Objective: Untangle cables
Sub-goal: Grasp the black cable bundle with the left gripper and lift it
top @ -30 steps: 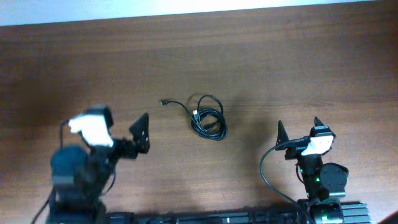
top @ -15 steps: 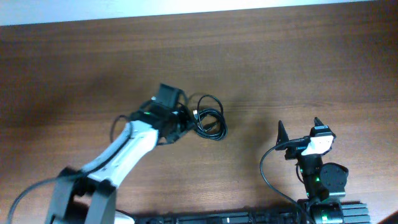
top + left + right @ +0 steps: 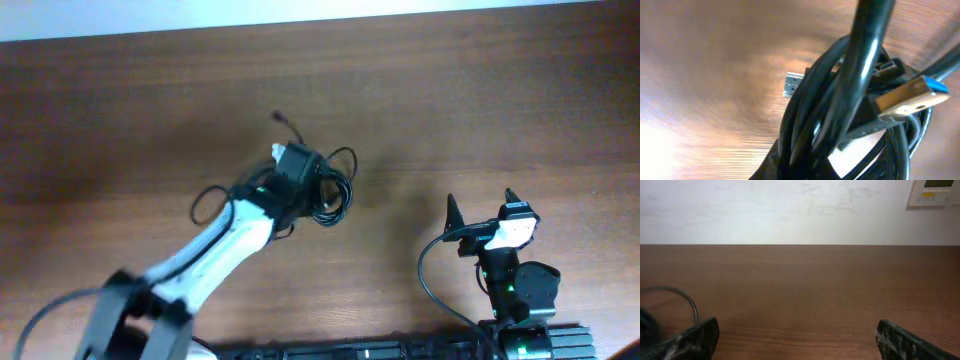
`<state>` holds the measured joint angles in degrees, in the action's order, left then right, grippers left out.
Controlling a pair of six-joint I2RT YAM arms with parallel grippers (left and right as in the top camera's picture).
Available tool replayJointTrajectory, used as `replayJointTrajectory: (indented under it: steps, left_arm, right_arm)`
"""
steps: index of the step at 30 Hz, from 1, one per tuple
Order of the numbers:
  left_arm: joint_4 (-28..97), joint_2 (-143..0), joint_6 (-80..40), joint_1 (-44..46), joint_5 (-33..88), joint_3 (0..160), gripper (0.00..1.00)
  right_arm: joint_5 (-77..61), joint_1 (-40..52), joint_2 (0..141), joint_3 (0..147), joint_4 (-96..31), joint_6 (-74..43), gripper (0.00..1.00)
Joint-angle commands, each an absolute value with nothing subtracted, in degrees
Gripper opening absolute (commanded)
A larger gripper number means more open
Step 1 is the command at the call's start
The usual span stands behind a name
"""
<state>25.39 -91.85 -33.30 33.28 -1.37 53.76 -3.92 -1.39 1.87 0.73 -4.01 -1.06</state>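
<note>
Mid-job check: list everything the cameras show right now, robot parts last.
cables: one tangled bundle, black, mid-table at the left gripper; number of cords unclear
USB plugs: two, silver, one with blue insert, sticking out of the bundle
table: one, brown wood, under everything
wall panel: one, white, on the wall behind the table
left gripper: one, black, at the bundle; jaws hidden
right gripper: one, black, open, near right, apart from the cables
</note>
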Motion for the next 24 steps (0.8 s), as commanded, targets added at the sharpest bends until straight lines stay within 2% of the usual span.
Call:
replayJointTrajectory:
  steps: [1,2,3,4,5,6,7,8,9,10,11,12,13,14,16,17,18,20,21,22,23,24]
  left_arm:
    - [30.1,-82.5,8.4,33.3,-2.4,54.6,0.00]
    - [31.6,-82.0,13.3,33.3,-2.4,54.6,0.00]
    - [32.6,-81.9,15.9,33.3,-2.4,54.6,0.04]
    - [33.3,-82.1,16.4,33.2,-2.7,54.6,0.25]
    - [33.6,-82.1,16.4,33.2,-2.9,54.6,0.52]
    - [34.0,-82.1,16.4,33.2,-2.8,54.6,0.68]
    - [33.9,-82.1,16.2,33.2,-2.9,54.6,1.00]
    - [34.0,-82.1,13.3,33.2,-3.7,54.6,0.99]
    - [34.0,-82.1,1.0,33.2,-8.4,54.6,0.99]
    - [34.9,-82.1,-14.8,33.2,-13.3,54.6,0.99]
    - [36.2,-82.1,-24.5,33.1,-14.6,54.6,0.99]
    - [39.7,-82.1,-43.8,32.6,-12.4,54.6,0.99]
    - [40.0,-82.1,-51.5,32.6,-8.8,54.5,0.99]
    - [39.6,-82.1,-54.3,32.6,-3.7,54.5,0.99]
    - [40.9,-82.2,-54.5,32.6,-2.7,54.3,0.99]
    - [41.6,-82.6,-56.0,32.6,-2.7,54.2,1.00]
    - [42.6,-83.3,-59.8,32.6,-2.7,54.2,0.94]
    - [42.3,-84.8,-61.3,32.6,-3.6,54.1,0.90]
    - [42.1,-85.4,-61.3,32.6,-5.1,54.1,0.86]
    - [42.1,-86.7,-61.2,32.6,-7.9,54.1,0.72]
    - [41.8,-88.5,-60.1,32.6,-10.2,54.1,0.63]
    - [40.2,-90.0,-55.6,32.6,-10.3,54.1,0.63]
  right_arm:
    - [-3.8,-1.1,1.6,0.3,-4.2,-0.9,0.99]
    - [-4.4,-1.1,1.6,0.3,-4.1,-0.9,0.99]
    - [-6.6,-1.1,1.6,0.3,-4.1,-2.0,0.99]
    - [-7.1,-1.1,1.6,0.3,-4.0,-7.2,0.99]
    - [-7.1,-1.1,1.6,0.3,-4.0,-13.5,0.99]
    - [-7.1,-1.1,1.6,0.3,-4.0,-19.3,0.99]
    - [-7.8,-1.1,1.8,0.3,-4.0,-26.9,0.99]
    - [-10.0,-1.1,2.0,0.3,-3.8,-32.8,0.99]
    - [-16.0,-1.1,2.0,0.3,-3.1,-38.2,0.99]
    - [-21.3,-1.1,2.0,0.3,-2.6,-40.3,0.99]
    - [-24.2,-1.1,2.0,0.3,-2.7,-40.4,0.99]
    - [-24.6,-1.1,2.0,0.3,-2.5,-40.4,0.99]
    - [-25.3,-1.1,2.0,0.3,-2.6,-40.3,0.99]
    - [-25.3,-1.1,2.0,0.3,-2.6,-39.4,0.99]
    - [-24.9,-1.1,2.0,0.3,-2.6,-30.0,0.99]
    - [-24.9,-1.1,2.0,0.6,-3.0,-29.1,0.99]
    - [-24.8,-1.1,2.5,1.9,-5.2,-29.1,0.99]
    - [-24.8,-1.1,5.2,4.8,-10.1,-29.1,0.99]
    - [-24.8,-1.1,7.0,6.4,-12.2,-28.2,0.98]
    - [-24.8,-1.1,9.6,8.5,-14.2,-26.5,0.99]
    - [-24.6,-1.1,13.8,11.7,-16.2,-25.7,0.99]
    - [-24.7,-1.1,16.8,14.0,-17.6,-25.7,0.99]
